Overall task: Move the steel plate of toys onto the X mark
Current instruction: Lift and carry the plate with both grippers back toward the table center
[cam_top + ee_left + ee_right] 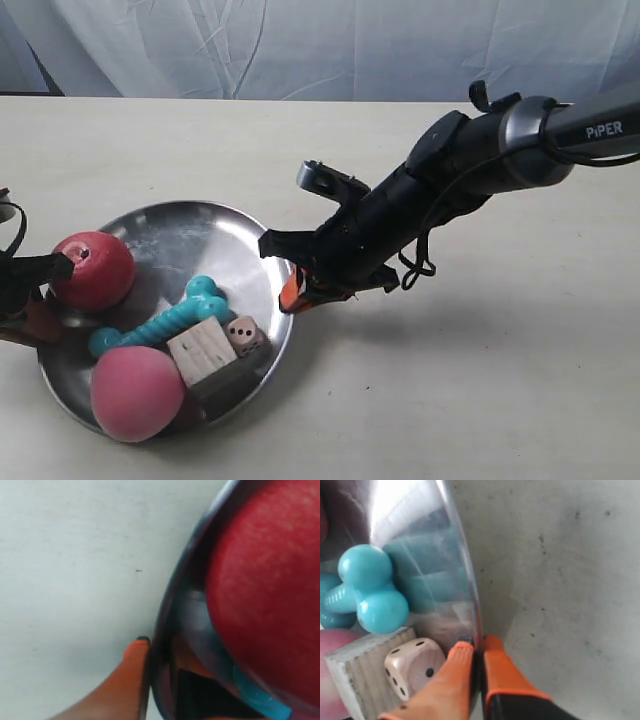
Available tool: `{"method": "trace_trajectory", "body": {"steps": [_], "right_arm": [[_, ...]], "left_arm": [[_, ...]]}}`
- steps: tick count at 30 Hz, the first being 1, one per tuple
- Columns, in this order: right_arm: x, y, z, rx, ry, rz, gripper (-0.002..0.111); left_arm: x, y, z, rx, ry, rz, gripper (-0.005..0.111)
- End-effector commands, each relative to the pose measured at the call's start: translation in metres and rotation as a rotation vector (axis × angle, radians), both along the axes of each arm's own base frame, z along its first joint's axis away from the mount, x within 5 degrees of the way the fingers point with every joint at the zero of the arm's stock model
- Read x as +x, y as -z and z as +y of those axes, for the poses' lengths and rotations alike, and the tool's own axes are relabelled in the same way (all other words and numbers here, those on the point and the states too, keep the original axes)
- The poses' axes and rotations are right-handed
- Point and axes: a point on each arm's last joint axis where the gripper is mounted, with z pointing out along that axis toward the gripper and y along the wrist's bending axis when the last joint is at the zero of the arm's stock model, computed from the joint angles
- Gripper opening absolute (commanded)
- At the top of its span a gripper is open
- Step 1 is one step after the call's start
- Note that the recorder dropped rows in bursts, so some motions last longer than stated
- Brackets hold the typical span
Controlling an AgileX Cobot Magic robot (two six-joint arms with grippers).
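Exterior view: the steel plate [190, 235] lies on the surface [480, 400] at the lower left of the frame, carrying the toys [180, 315]. No X mark shows. The right pincer [292, 295] meets the plate's right rim. The left pincer [45, 295], at the frame's left edge, meets the opposite rim by the apple [92, 270].

Left wrist view: one orange finger [132, 675] lies against the rim's outside. Its partner seems to sit inside, so it looks to be pinching the plate.

Right wrist view: both orange fingers [500, 670] are pressed onto the rim beside the die [412, 667].

Raise both sides evenly and keep the plate level, or the round toys may roll out.
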Motion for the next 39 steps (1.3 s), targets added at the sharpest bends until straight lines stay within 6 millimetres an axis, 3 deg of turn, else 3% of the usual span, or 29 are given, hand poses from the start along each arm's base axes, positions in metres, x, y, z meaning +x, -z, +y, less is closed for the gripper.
{"method": "trace_trajectory", "body": {"steps": [1,4,8,23,33,39], "right_arm": [[-0.004,0.009,0.003,0.043,-0.047,0.087,-0.001],[-0.006,0.018,0.004,0.056,-0.046,0.139,-0.001],[-0.005,0.017,0.006,0.074,-0.044,0.145,-0.001],[0.034,-0.037,0.022,0.064,-0.095,0.076,-0.001],[0.046,-0.019,0.034,0.094,-0.163,0.222,-0.001],[0.063,-0.026,0.030,0.132,-0.125,0.205,-0.001]], "left_arm": [[0.002,0.000,-0.005,-0.026,-0.030,0.027,0.000],[0.002,0.006,-0.005,-0.035,-0.024,0.063,0.000],[0.003,0.007,-0.005,-0.044,-0.020,0.079,0.000],[0.037,-0.026,0.000,-0.033,-0.018,0.051,0.000],[0.051,-0.027,0.000,-0.068,0.016,0.123,0.000],[0.064,-0.032,0.001,-0.078,0.016,0.097,0.000]]}}
